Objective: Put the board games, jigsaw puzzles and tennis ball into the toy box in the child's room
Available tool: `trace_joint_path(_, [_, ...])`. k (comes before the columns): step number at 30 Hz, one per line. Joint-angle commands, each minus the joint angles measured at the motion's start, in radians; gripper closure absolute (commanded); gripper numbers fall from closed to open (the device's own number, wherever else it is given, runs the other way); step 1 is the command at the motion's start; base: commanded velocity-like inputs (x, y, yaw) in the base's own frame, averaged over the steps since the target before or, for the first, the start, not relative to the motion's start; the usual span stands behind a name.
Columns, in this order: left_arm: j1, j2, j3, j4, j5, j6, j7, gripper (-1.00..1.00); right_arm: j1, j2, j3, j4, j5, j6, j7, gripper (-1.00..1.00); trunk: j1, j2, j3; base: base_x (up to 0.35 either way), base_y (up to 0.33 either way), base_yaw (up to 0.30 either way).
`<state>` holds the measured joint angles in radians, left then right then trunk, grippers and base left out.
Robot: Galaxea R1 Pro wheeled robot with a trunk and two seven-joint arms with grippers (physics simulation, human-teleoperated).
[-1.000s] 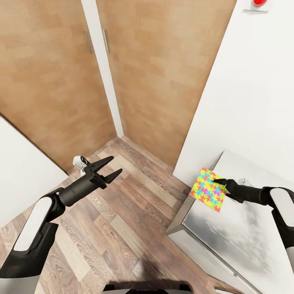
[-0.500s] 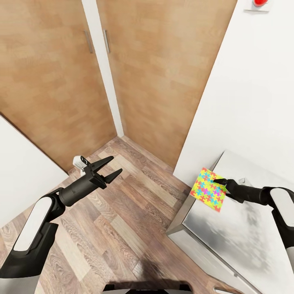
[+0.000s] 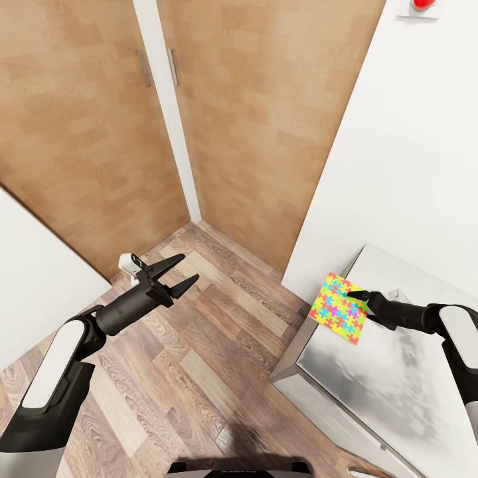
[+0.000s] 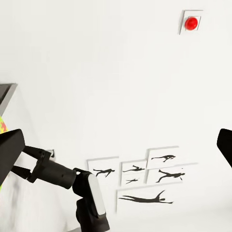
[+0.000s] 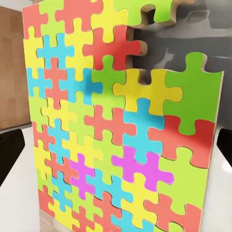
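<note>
Right now the right claw (image 3: 356, 295) is open over the puzzle (image 3: 339, 308) at the table's (image 3: 372, 392) corner, while the left claw (image 3: 179, 273) hangs wide, well apart.

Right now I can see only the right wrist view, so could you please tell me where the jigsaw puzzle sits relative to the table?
Observer: In the head view the jigsaw puzzle lies overhanging the edge of the table near its corner, under the open right gripper.
Operator: Thank you. Is the left gripper carrying anything?
Observer: No. The left gripper is empty, with its fingers spread, above the wood floor.
</note>
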<state>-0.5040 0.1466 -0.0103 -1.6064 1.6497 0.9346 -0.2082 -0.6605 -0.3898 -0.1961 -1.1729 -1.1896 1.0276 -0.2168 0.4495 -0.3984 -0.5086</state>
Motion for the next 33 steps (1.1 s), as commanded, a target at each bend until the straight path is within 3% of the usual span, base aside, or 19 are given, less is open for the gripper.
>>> trace_joint_path(1, [-0.001,0.001,-0.001,0.0,-0.005,0.001,-0.007,-1.0,-0.001,0.0,-0.001,-0.001,-0.01,0.003,-0.01,-1.0,0.001,-0.002,-0.001,0.0,0.0,0.0])
trace_joint_path(16, [-0.001,-0.001,-0.001,0.001,-0.011,0.0,-0.007,-1.0,-0.001,0.0,-0.002,-0.001,-0.01,0.003,-0.01,-1.0,0.001,-0.002,-0.001,0.0,0.0,0.0])
trace_joint_path(26, [-0.001,-0.007,0.002,0.009,-0.081,0.001,-0.007,-1.0,-0.001,-0.007,-0.005,-0.002,-0.006,0.001,-0.012,-1.0,0.001,-0.002,-0.001,0.0,0.0,0.0])
trace_joint_path(30, [-0.001,-0.005,0.005,0.013,-0.111,0.0,-0.007,-1.0,-0.001,-0.034,-0.022,-0.002,-0.003,-0.004,-0.012,-1.0,0.001,-0.002,-0.001,0.0,0.0,0.0])
trace_joint_path(33, [-0.001,-0.001,0.009,0.042,-0.155,0.0,-0.011,-1.0,0.004,-0.08,-0.062,-0.002,-0.002,-0.009,-0.011,-1.0,0.001,-0.002,-0.001,0.0,0.0,0.0])
